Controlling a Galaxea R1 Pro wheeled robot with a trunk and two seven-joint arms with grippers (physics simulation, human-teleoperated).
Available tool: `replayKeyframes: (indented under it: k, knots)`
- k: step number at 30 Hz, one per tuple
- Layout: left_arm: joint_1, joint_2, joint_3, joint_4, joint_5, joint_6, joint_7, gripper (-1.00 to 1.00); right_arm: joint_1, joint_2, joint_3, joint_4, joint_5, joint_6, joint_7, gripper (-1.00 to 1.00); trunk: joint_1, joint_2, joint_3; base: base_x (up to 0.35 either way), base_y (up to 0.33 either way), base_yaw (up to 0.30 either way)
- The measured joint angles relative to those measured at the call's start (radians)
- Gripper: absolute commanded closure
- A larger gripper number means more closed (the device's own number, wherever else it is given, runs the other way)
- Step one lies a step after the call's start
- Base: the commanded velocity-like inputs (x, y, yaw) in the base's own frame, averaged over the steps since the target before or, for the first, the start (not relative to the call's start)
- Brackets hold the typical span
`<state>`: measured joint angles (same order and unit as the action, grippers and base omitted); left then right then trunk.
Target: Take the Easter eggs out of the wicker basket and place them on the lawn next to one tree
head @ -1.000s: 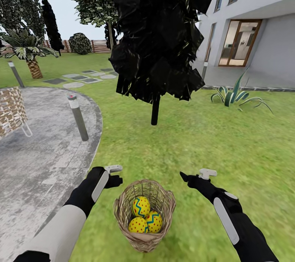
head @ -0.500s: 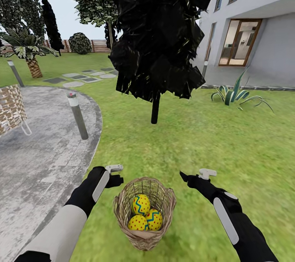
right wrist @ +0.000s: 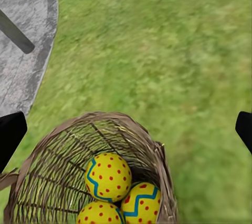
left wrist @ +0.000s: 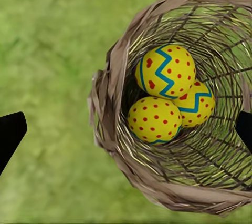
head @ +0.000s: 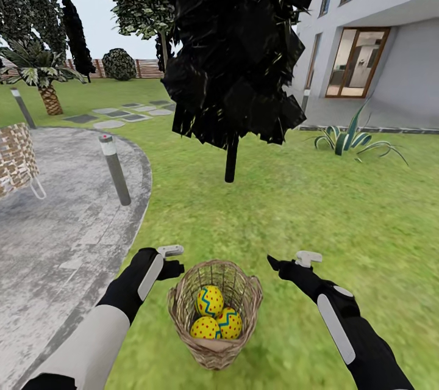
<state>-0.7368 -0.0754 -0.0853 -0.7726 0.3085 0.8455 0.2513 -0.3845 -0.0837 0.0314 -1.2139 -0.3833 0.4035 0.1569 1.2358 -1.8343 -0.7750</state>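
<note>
The wicker basket (head: pixel 214 317) stands on the lawn (head: pixel 341 207) just in front of me, between my arms. Three yellow Easter eggs with blue zigzags and red dots lie in it: one on top (head: pixel 210 301), two below (head: pixel 229 323) (head: pixel 204 329). My left gripper (head: pixel 173 259) hovers open by the basket's left rim and looks down on the eggs (left wrist: pixel 165 71). Right of the basket, my right gripper (head: pixel 289 262) is open too, with the basket (right wrist: pixel 63 150) under it. A tree with black foliage stands ahead on its thin trunk (head: pixel 231 162).
A grey paved path (head: pixel 55 237) curves along the left, with a bollard (head: pixel 115 170) at its edge and a woven chair (head: pixel 14 158) beyond. A spiky plant (head: pixel 350 141) and the white house (head: pixel 390 42) are at the right. A palm (head: pixel 47 85) and fence (head: pixel 149 68) stand far back.
The whole view has shifted slightly: chair and bollard moved up slightly and the basket sits a little higher in the picture, so the camera moved. Both grippers hold the same pose.
</note>
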Motion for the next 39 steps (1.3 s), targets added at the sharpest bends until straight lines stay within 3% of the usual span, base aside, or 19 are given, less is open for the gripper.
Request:
replayKeyframes:
  k: [33,39]
  knots:
    - [0.000,-0.002,0.003,-0.050,0.008,0.000,-0.001,-1.00,0.000,0.000,0.000,-0.001,0.000,0.000,0.001,-1.00,0.127,-0.231,-0.103,0.000,0.000,0.000]
    - [0.000,-0.004,0.003,-0.051,0.008,0.004,-0.001,-1.00,0.000,-0.001,-0.003,-0.066,-0.001,0.025,-0.004,-1.00,0.150,-0.273,-0.122,0.000,0.000,0.000]
